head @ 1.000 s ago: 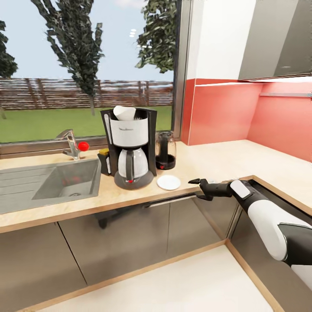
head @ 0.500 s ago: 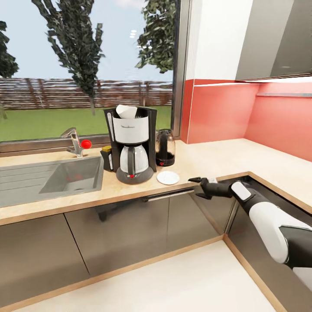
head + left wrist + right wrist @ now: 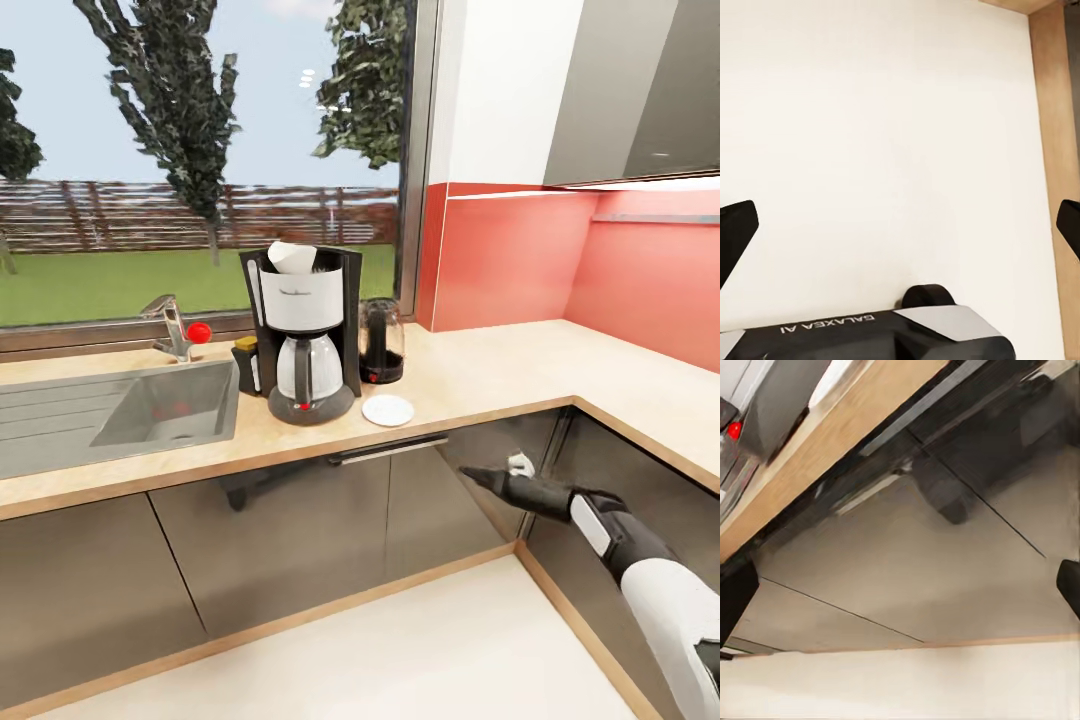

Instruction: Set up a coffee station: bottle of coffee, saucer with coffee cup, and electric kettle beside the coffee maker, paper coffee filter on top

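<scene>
1. The right gripper [image 3: 478, 474] hangs below the countertop [image 3: 500, 375] edge, in front of the grey cabinet doors [image 3: 290, 540]. Its fingers point toward the cabinets. In the right wrist view its 2 fingertips [image 3: 736, 600] sit at opposite edges of the frame, spread wide with nothing between them.
2. In the left wrist view the left gripper's 2 dark fingertips [image 3: 735, 232] likewise stand at opposite edges, fully parted and empty, over pale floor [image 3: 885, 135] beside a wooden plinth strip [image 3: 1050, 112].
3. The coffee maker [image 3: 303, 335] stands on the countertop beside the sink [image 3: 150, 410], a glass carafe [image 3: 305, 372] seated in its base.
4. A white paper coffee filter [image 3: 289, 257] rests in the open top of the coffee maker.
5. The electric kettle [image 3: 381, 343], dark with a clear body, stands just beside the coffee maker toward the window corner; whether they touch cannot be told.
6. A white saucer [image 3: 388, 409] lies on the counter in front of the kettle, near the coffee maker's base, with nothing on it.
7. A small dark container with a yellow lid [image 3: 244, 364] sits against the coffee maker's other side, next to the sink; what it holds cannot be made out.
8. A faucet [image 3: 172, 325] with a red knob stands behind the sink basin.
</scene>
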Controlling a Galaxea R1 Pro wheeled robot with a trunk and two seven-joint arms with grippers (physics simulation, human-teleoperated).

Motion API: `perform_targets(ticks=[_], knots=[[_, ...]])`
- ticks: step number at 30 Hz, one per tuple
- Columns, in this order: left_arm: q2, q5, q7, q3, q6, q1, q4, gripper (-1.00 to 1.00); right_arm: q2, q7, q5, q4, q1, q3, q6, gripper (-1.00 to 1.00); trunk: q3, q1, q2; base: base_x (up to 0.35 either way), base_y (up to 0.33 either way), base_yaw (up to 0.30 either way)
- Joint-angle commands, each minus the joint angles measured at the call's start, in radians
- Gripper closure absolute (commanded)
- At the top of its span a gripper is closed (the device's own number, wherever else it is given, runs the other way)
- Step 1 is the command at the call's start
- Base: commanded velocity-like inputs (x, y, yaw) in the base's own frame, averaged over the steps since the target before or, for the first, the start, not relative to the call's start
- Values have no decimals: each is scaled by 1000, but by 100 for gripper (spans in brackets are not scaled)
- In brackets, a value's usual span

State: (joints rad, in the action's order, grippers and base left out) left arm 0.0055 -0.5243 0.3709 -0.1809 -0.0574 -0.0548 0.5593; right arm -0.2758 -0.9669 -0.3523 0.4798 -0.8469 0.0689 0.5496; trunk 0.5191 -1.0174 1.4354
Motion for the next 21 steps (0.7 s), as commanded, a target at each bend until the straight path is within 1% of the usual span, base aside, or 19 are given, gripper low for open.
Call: perform_targets(ticks=[1,4,7,8,10,11,14,15,16,17,18,20,21], knots=[[1,-10,2,3,-6,0,1,-100,-7,-11,-4,4,15,2,-10,-100,1,0,1,0,0,0],[2,-10,2,19,-6,0,0,-100,-40,-59,2,16,112,2,-119,-100,1,0,1,0,0,0],[2,-10,2,24,-5,0,-1,-100,-50,-83,4,18,181,2,-193,-100,1,0,1,0,0,0],[2,-10,2,27,-5,0,-1,-100,-53,-92,5,19,228,1,-243,-100,1,0,1,0,0,0],[2,-10,2,29,-4,0,-1,-100,-56,-97,13,19,272,1,-289,-100,1,0,1,0,0,0],[2,-10,3,32,-4,0,-1,-100,-57,-101,39,18,317,1,-330,-100,1,0,1,0,0,0],[2,-10,4,35,-4,0,-1,-100,-59,-102,104,16,385,1,-389,-100,1,0,1,0,0,0],[1,-10,6,37,-3,0,-3,-100,-59,-100,164,9,453,2,-466,-100,1,0,1,0,0,0],[1,-10,7,37,-2,0,-6,-100,-60,-99,176,4,473,3,-489,-100,1,0,1,0,0,0],[0,-10,9,37,-1,0,-19,-100,-60,-91,202,-22,518,4,-539,-100,1,0,1,0,0,0],[0,-10,9,37,-1,0,-22,-100,-60,-84,207,-36,529,4,-550,-100,1,0,1,0,0,0],[0,-10,11,37,0,0,-30,-100,-60,-45,218,-87,549,3,-573,-100,1,0,1,0,0,0],[-1,-10,11,37,0,0,-34,-100,-60,-1,222,-124,557,3,-590,-100,1,0,1,0,0,0]])
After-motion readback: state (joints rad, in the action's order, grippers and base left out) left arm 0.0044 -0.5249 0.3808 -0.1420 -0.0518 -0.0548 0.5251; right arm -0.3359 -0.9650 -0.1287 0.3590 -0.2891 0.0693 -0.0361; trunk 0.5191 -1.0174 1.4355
